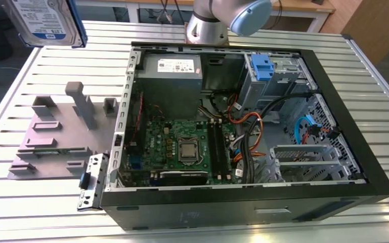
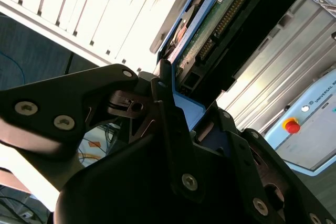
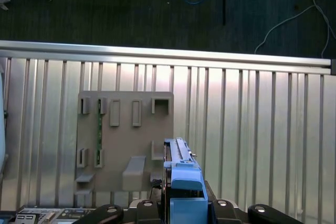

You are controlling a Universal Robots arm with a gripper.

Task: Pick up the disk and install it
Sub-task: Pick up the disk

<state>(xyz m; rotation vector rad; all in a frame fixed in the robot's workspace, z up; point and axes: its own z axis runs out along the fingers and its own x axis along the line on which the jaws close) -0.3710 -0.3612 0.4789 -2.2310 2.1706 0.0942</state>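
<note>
Where the gripper (image 2: pixel 181 106) clamps its black fingers (image 2: pixel 163 95) on the blue carrier frame, the disk (image 2: pixel 220 19) juts out beyond them, held in the air over the grey fixture plate (image 3: pixel 121 145) and slatted table (image 3: pixel 252 129). Farther off stands the open computer case (image 1: pixel 248 200). The exterior view's upper left corner cuts off most of the disk.

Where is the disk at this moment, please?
The disk is at the exterior view's upper left, raised above the table, to the left of the open computer case. The gripper holds it near the grey fixture.
</note>
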